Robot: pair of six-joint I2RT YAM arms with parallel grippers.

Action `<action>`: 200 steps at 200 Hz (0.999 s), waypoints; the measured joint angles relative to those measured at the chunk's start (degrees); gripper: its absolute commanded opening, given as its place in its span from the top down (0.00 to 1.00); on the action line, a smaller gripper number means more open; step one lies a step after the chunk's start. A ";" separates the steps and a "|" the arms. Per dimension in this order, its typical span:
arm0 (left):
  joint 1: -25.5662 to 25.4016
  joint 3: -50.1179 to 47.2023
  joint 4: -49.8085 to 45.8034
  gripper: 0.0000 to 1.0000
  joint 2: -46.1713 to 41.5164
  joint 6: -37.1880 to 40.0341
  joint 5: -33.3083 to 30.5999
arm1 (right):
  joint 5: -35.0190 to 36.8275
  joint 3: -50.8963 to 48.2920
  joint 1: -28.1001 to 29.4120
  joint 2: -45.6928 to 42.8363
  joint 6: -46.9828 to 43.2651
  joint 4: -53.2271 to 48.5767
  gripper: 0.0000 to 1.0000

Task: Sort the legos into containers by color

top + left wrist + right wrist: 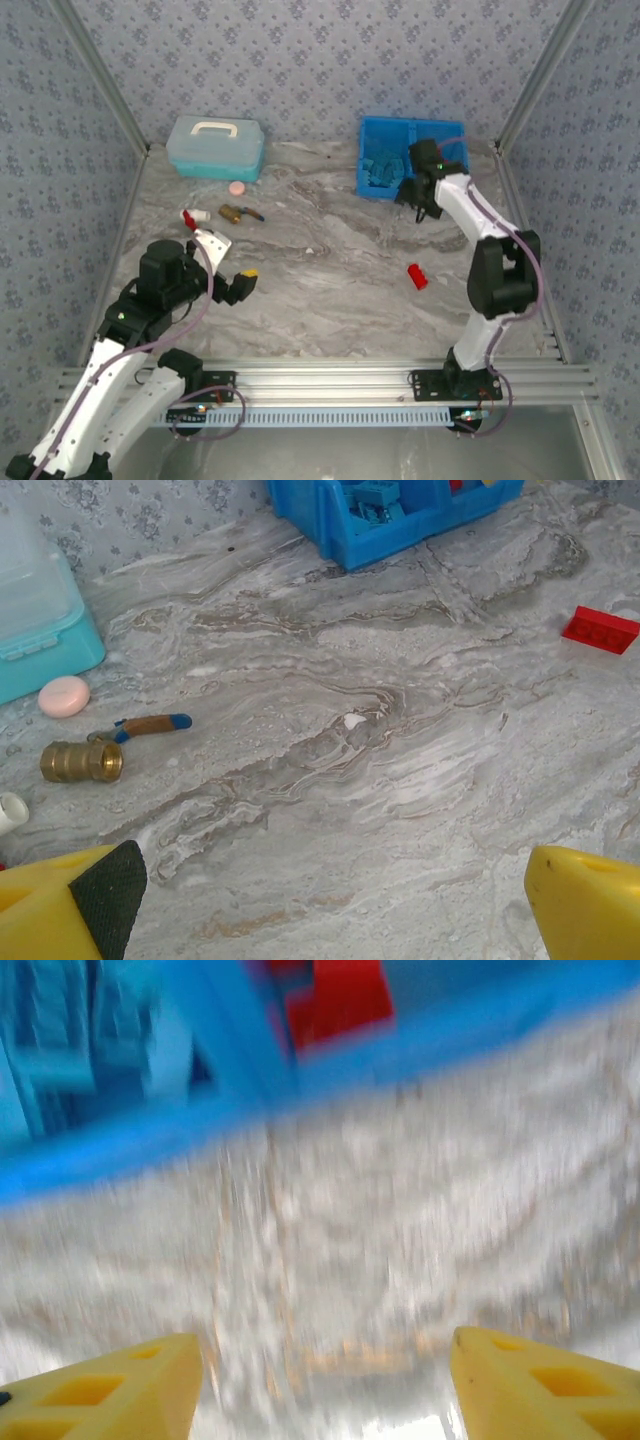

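The work surface is a grey marbled tabletop (330, 250) streaked with white and brown veins, enclosed on three sides by walls (300, 60) papered in a blue-grey floral print, with bare aluminium posts at the corners and an aluminium rail (340, 380) along the near edge where both arms are bolted. At the far right stands the bright blue bin (372, 190); its left compartment holds a heap of light blue legos (381, 166), and the right wrist view, badly blurred, shows red legos (335, 1000) on the other side of the divider. One red lego (417, 276) lies alone on the bare marble, well apart from the bin and near the right arm's upright link; the left wrist view shows it too (600, 630). The right gripper (418, 203) hangs just in front of the bin's near wall, its yellow fingers (120, 1390) spread apart with nothing between them. The left gripper (240, 283) hovers well above the near left of the table, jaws spread wide and empty. At the far left sits a pale teal lidded box (215, 147) with a white handle, a pink disc (236, 187) just in front of it, then a brass fitting (232, 212) with a blue-tipped lever and a small red-and-white piece (192, 216) beside it.
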 measured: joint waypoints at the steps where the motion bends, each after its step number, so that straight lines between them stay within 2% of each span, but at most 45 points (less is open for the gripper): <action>1: 0.00 -0.02 0.02 0.01 0.11 0.00 0.00 | -0.07 -0.94 0.26 -0.85 0.17 0.02 0.23; 14: 0.00 -0.02 -0.02 0.01 0.70 0.00 0.00 | -0.81 -8.02 2.34 -7.39 0.31 0.20 0.19; 28: 0.00 -0.02 -0.02 0.01 1.01 0.02 0.00 | -0.50 -13.20 4.35 -13.40 1.11 -1.09 0.00; 54: 0.00 -0.02 0.00 0.01 1.22 0.02 0.00 | 1.51 -18.53 7.85 -17.86 1.29 -5.38 0.00; 72: 0.00 -0.02 0.00 0.01 1.33 0.00 0.00 | 0.55 -22.80 7.52 -17.90 1.18 -5.88 0.00; 116: 0.00 -0.02 -0.02 0.01 1.33 0.00 0.00 | -3.28 -29.77 2.19 -16.35 -0.42 -3.13 0.20; 200: 0.00 -0.02 -0.02 0.01 1.33 -0.02 0.00 | -6.14 -31.32 0.33 -10.54 -3.54 4.81 0.54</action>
